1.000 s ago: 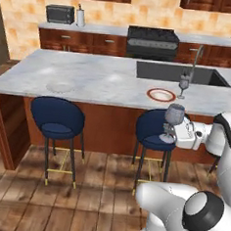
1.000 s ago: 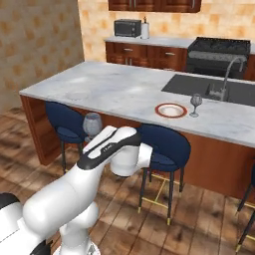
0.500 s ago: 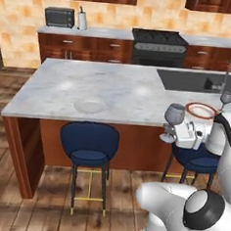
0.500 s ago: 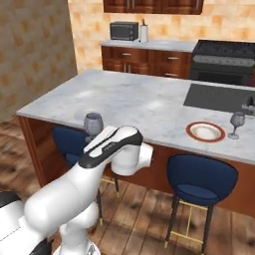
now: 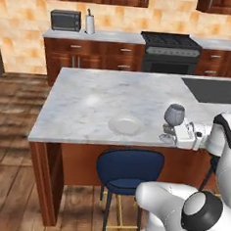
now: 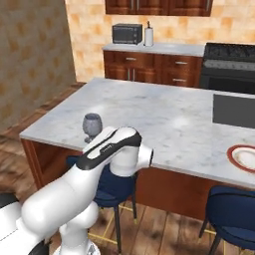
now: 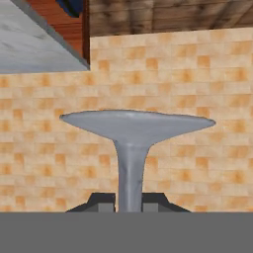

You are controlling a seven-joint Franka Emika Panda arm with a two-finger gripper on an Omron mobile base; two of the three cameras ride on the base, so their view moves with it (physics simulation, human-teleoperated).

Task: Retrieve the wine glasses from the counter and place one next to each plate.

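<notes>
The room is a kitchen with a tan tiled wall [image 5: 26, 22], dark reddish cabinets [image 5: 92, 61] and a brown plank floor [image 5: 12, 143]. Along the back wall runs the counter surface [image 5: 94, 36], pale stone over wood drawers, carrying a dark microwave [image 5: 65, 20] and a white roll or canister [image 5: 90, 23] just beside it. To the right of these stands a black stove [image 5: 171, 53].

In the middle of the room sits the island surface [image 5: 104, 102], a broad marbled slab on reddish wood sides. A dark sink [image 5: 217, 91] is cut into its right part. Two blue stools [image 5: 129, 170] stand against its near side, one below the middle and one further right in the right base view.

The white arm [image 6: 107, 154] reaches up in front of the island's near edge. On the slab lies a plain white-grey plate [image 5: 126, 125], near that edge. A red-rimmed plate [image 6: 245, 158] lies well apart from it, at the right border of the right base view.

The pincer [image 5: 170, 133] is pressed together on the stem of a smoky wine glass [image 5: 174, 114], which stands upright above the island's near edge, just right of the plain plate and not resting on the slab. In the hand view the glass's round foot and thin stem rise between the two fingertips [image 7: 101, 202].
</notes>
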